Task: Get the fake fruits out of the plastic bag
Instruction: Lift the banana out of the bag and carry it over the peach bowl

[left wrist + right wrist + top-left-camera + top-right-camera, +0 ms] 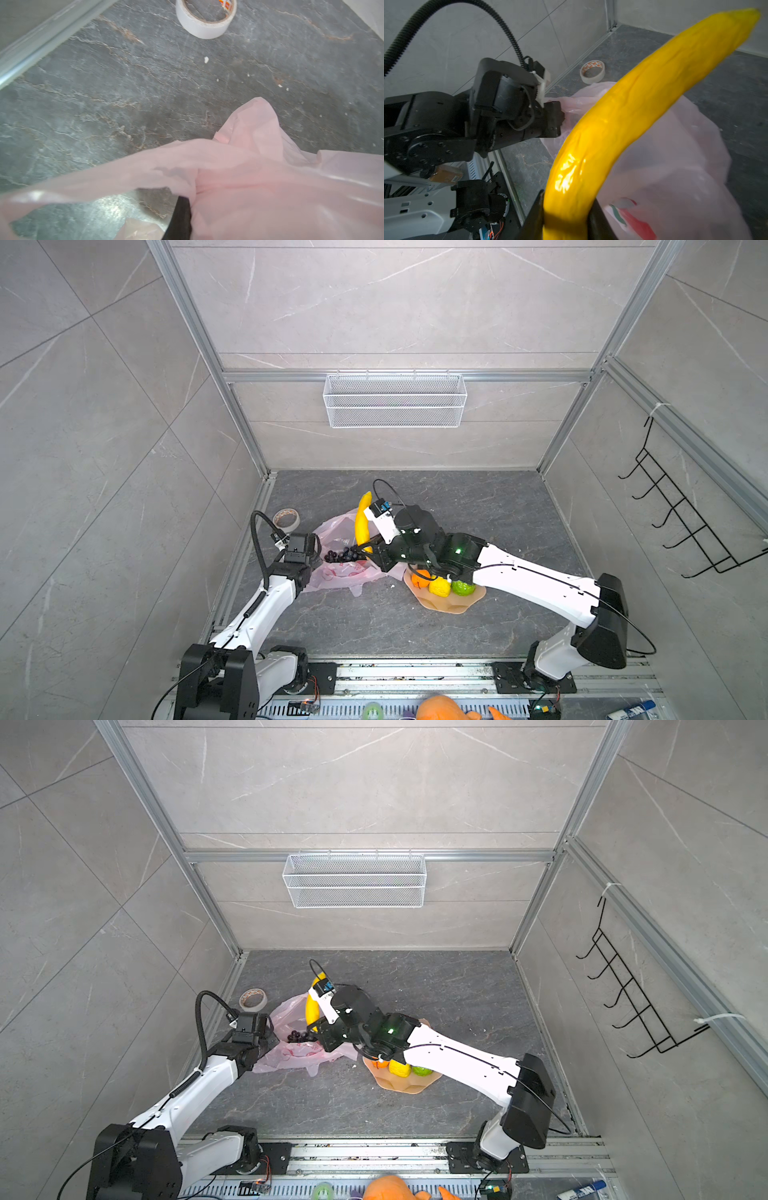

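The long, glossy yellow plastic banana (623, 124) is gripped at its lower end by the right pincer (564, 216), both dark jaws closed against its sides. The rest of it curves away from the jaws, over the thin translucent pink plastic bag (675, 166). The bag lies crumpled on the grey stone-patterned tabletop (478, 510) just beyond this pincer, with a red print showing beside the jaws. A bunch of small black plastic grapes (341, 556) rests on the bag, just beside the right pincer's tips.

Across the bag, the left pincer (559, 120) is clamped tight on a gathered edge of the pink film. Behind the right pincer, under its arm, a peach wavy-edged plate (453, 605) holds an orange fruit (420, 578), a yellow lemon (440, 586) and a bumpy green fruit (463, 588). A white tape roll (286, 519) lies just beyond the left pincer.
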`<state>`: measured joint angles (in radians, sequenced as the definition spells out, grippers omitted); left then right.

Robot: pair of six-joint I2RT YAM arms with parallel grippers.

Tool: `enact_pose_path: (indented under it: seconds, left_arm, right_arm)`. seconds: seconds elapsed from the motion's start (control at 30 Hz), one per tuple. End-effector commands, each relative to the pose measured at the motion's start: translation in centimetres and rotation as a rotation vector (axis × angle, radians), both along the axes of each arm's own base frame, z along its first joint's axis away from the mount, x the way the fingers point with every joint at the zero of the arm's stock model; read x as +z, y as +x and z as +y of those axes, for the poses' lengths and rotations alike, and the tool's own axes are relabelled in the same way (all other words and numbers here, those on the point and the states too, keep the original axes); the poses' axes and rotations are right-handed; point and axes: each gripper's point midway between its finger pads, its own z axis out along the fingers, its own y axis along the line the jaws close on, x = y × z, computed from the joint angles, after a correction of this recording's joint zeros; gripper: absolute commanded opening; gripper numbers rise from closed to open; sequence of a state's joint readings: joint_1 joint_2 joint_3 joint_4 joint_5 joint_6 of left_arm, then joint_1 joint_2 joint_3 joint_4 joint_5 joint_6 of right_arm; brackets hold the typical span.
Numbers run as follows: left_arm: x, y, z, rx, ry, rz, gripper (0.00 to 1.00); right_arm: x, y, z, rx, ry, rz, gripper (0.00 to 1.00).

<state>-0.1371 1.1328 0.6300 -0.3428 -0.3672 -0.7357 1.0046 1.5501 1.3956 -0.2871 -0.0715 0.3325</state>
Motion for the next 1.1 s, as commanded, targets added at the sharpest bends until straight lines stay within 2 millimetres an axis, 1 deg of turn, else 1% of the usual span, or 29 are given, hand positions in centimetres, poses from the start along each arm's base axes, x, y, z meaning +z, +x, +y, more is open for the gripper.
enact_pose_path:
  seconds: [0.0, 0.1, 0.17, 0.23, 0.3, 0.37, 0.47, 0.57, 0.67, 0.77, 0.93, 1.07]
  left_arm:
    - [0.4, -0.4, 2.1, 0.043, 0.061, -0.004, 0.0]
    - [-0.2, -0.8, 2.5, 0.044, 0.071, 0.008, 0.0]
    - [-0.4, -0.7, 2.4, 0.031, 0.067, -0.003, 0.0]
    - [-0.5, -0.5, 1.9, -0.001, 0.052, -0.019, 0.0]
    - [-0.6, -0.3, 1.3, -0.026, 0.026, -0.039, 0.0]
    - [-1.0, -0.2, 0.8, -0.041, -0.004, -0.046, 0.0]
    - [-2.2, -0.1, -0.2, -0.057, -0.061, -0.032, 0.0]
    - [-3.0, 0.1, -1.1, -0.088, -0.094, -0.027, 0.0]
    - [-3.1, 0.3, -1.2, -0.099, -0.086, -0.033, 0.0]
    - [-2.7, 0.3, -1.3, -0.109, -0.093, -0.05, 0.0]
    - [-2.4, 0.2, -1.7, -0.121, -0.108, -0.069, 0.0]
    - [-2.2, 0.3, -1.9, -0.129, -0.118, -0.076, 0.0]
  right_arm:
    - [0.1, 1.5, -5.4, -0.13, -0.032, 0.017, 0.26]
    - [-0.4, 2.2, -9.0, -0.208, -0.053, 0.038, 0.26]
    - [-1.4, 2.6, -11.6, -0.28, -0.085, 0.063, 0.27]
    - [-2.9, 3.0, -13.8, -0.368, -0.119, 0.106, 0.27]
    - [-4.6, 3.3, -15.3, -0.458, -0.145, 0.161, 0.27]
    - [-6.3, 3.6, -16.3, -0.54, -0.166, 0.212, 0.27]
    - [-8.6, 3.9, -16.6, -0.637, -0.159, 0.296, 0.26]
    - [-10.8, 4.1, -15.7, -0.691, -0.114, 0.396, 0.25]
    - [-12.8, 4.5, -14.7, -0.735, -0.094, 0.478, 0.25]
    - [-13.8, 5.0, -14.6, -0.79, -0.084, 0.507, 0.25]
    - [-14.5, 6.0, -15.1, -0.864, -0.082, 0.499, 0.26]
    - [-15.5, 6.6, -14.9, -0.922, -0.046, 0.564, 0.26]
